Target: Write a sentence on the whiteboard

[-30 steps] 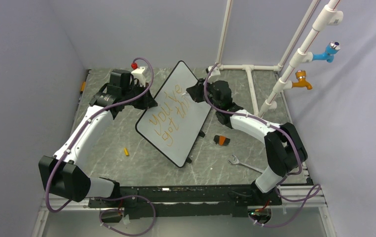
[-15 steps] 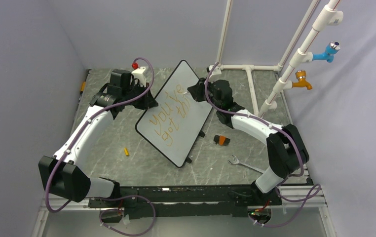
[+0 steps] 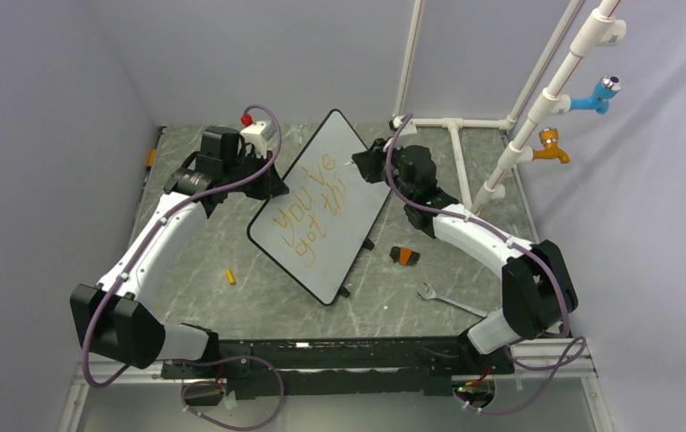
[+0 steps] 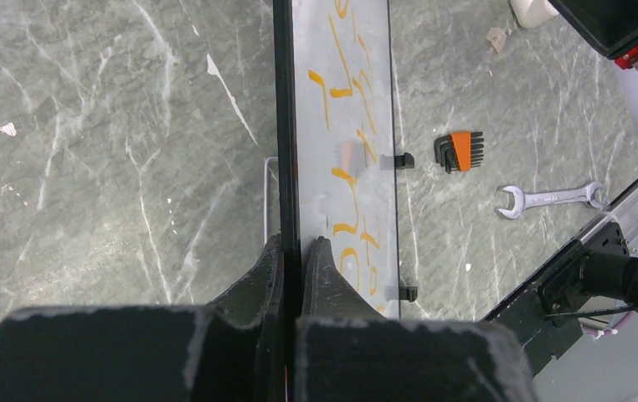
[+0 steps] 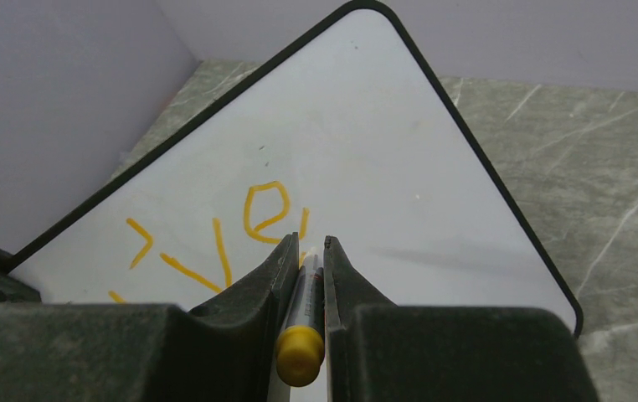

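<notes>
The whiteboard (image 3: 319, 209) stands tilted in the middle of the table (image 3: 231, 243), one corner pointing at the back wall, the sentence (image 3: 308, 214) running orange in two lines across its face. The left arm (image 3: 155, 238) bows out wide from its base and curls in to the board's left edge, and the left gripper (image 4: 293, 251) is clamped on the black rim, a finger on each face. The right arm (image 3: 474, 236) arcs up the table's right side, wrist bent inward; the right gripper (image 5: 309, 251) is pinched tight on a yellow-ended marker (image 5: 300, 352) aimed beside the "ve", tip showing, contact unclear
</notes>
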`<state>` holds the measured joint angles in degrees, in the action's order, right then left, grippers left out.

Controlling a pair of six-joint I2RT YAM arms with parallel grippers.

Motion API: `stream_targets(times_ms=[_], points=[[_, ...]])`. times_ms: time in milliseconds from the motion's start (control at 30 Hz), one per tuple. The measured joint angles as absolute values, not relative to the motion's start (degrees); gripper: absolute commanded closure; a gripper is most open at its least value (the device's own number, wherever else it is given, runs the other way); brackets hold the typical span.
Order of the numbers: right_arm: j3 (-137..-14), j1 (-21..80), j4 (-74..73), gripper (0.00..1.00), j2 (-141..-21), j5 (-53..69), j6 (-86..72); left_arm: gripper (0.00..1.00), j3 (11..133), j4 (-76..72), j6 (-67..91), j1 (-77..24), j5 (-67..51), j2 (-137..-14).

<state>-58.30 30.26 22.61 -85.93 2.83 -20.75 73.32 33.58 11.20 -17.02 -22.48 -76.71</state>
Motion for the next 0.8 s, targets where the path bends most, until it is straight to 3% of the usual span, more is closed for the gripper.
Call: stream_targets(times_ms=[800], points=[[-58.2, 26.4, 23.4, 1.0, -91.3, 6.7, -20.8, 1.0, 73.3, 33.6, 11.2, -17.0, -22.6, -76.6]])
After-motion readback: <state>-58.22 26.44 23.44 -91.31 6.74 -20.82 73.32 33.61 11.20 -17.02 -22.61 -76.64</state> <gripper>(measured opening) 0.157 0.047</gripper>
